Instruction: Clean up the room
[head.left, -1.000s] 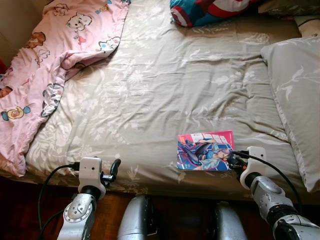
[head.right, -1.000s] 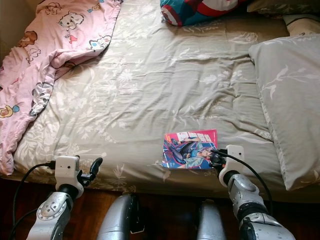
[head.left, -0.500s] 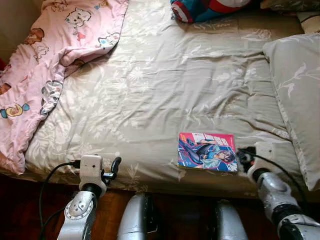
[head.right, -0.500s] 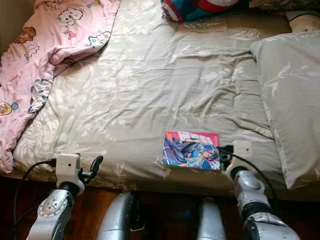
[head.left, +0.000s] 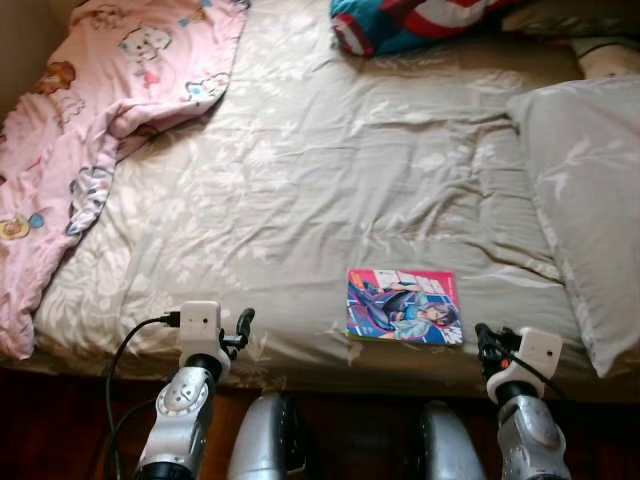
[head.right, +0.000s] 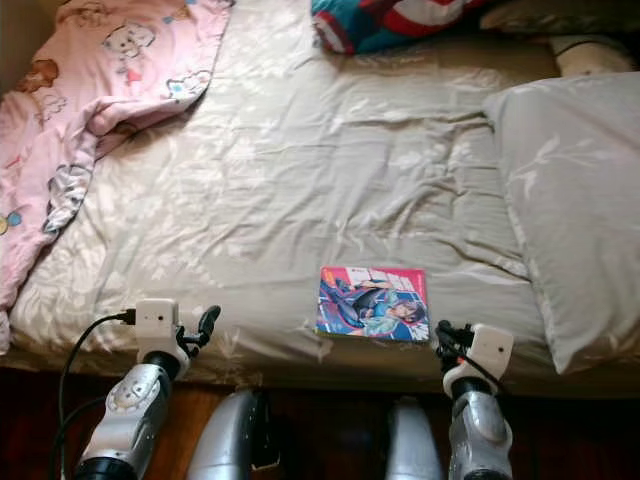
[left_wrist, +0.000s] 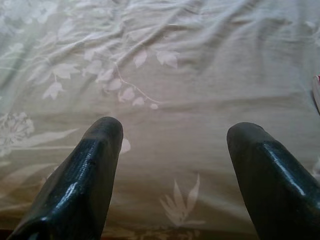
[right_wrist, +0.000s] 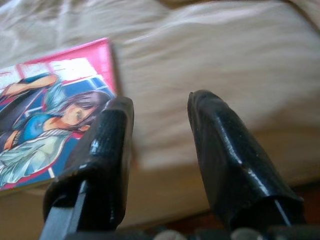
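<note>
While the robot stands at the long side of the bed (head.left: 300, 180), a pink blanket (head.left: 90, 130) lies bunched well to the left of the book (head.left: 403, 306), over the bed's far left corner. Nearer, and also left of the book, the left tool (head.left: 243, 331) hovers at the mattress edge with its fingers (left_wrist: 90, 170) spread wide and nothing between them. The book lies flat on the olive floral sheet close to the near edge, cover up. Just right of the book waits the right tool (head.left: 484, 343), its fingers (right_wrist: 220, 150) parted by a narrow gap and gripping nothing. Farther right of the book rests a grey pillow (head.left: 585, 190), and far beyond the book sits a red and blue cushion (head.left: 420, 18).

The book looks thin, light and fairly stiff, with a glossy cover that may slip; lying flush on soft bedding, it is probably best taken by its right edge, pinching cover and back together.

The right wrist view shows the pink-bordered cover art just beside the finger, closer than the head views let one judge. The left wrist view catches a sliver of the book's edge beyond bare sheet.
</note>
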